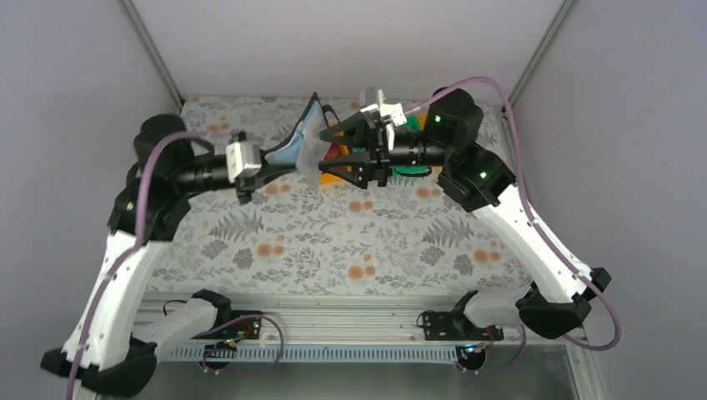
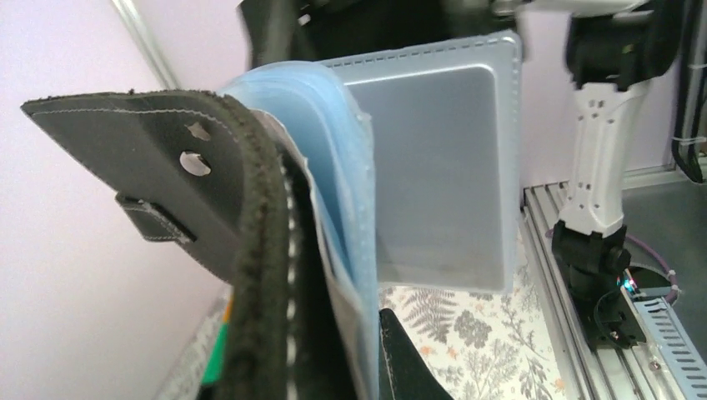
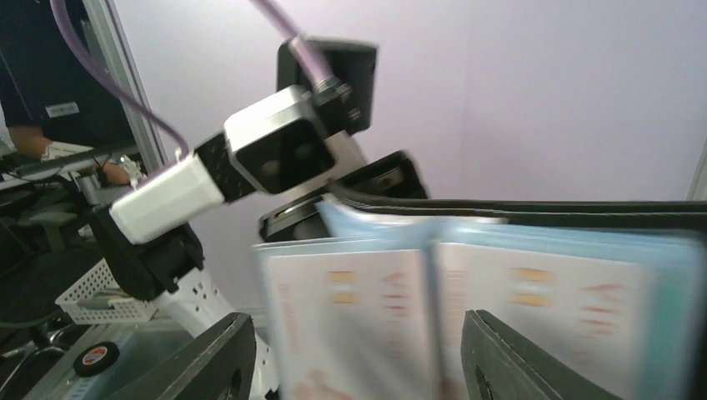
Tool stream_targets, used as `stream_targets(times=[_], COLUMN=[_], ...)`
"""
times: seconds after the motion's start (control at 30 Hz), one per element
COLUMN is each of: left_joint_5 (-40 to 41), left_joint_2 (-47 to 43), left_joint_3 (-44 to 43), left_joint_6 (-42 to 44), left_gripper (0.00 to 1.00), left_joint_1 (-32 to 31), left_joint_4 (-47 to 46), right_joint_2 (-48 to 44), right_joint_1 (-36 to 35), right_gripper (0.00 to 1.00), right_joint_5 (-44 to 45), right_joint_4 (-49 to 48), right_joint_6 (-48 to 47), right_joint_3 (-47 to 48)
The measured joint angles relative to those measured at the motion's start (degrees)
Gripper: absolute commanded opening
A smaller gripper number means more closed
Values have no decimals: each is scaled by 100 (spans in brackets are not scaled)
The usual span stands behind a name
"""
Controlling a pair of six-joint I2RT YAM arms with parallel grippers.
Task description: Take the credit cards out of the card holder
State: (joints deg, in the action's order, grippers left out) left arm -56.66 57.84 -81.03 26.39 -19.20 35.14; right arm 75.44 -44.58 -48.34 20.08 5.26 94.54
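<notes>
Top view: the card holder (image 1: 304,137) is held up off the leaf-print counter (image 1: 333,242). It is open, with its pale blue sleeves fanned out from the black cover. The left arm (image 1: 133,250) comes in from the left of the card holder, and the left jaws are closed on its lower edge. The right arm (image 1: 500,217) comes in from the card holder's right. The right jaws stand apart just beside the outermost sleeve, both fingers (image 1: 342,132) on the right of that sleeve, facing its flat side. Whether they touch it cannot be told here.

Left wrist view: the card holder's stitched black cover (image 2: 167,179) fills the left side, with a small strap and two holes in it. The clear blue sleeves curve away from its spine. One sleeve stands out flat to the right with a pale blue-grey card (image 2: 450,167) inside it. One dark finger (image 2: 404,367) of the left jaws presses against the sleeves from the right. The other finger is hidden behind the cover.

Right wrist view, blurred: the right jaws are open, their fingers (image 3: 208,358) wide apart. Two sleeves of the card holder lie beyond their tips, each with one of the credit cards (image 3: 350,325), pale with orange print. The black cover runs along the sleeves' upper edge.
</notes>
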Motion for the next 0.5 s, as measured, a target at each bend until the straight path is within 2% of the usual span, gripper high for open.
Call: stream_targets(times=[0.23, 0.5], left_joint_5=[-291, -299], left_joint_2=[-752, -640], left_joint_3=[702, 970], left_joint_6=[114, 199], left_gripper=[2, 2], left_joint_1=[-59, -83], left_joint_4=[-1062, -1539], right_joint_2=[-4, -79], right_joint_1=[-11, -111], right_gripper=[50, 43], right_joint_5=[-111, -131], right_joint_4=[367, 538], right_joint_6=[-214, -221], right_joint_3=[627, 505])
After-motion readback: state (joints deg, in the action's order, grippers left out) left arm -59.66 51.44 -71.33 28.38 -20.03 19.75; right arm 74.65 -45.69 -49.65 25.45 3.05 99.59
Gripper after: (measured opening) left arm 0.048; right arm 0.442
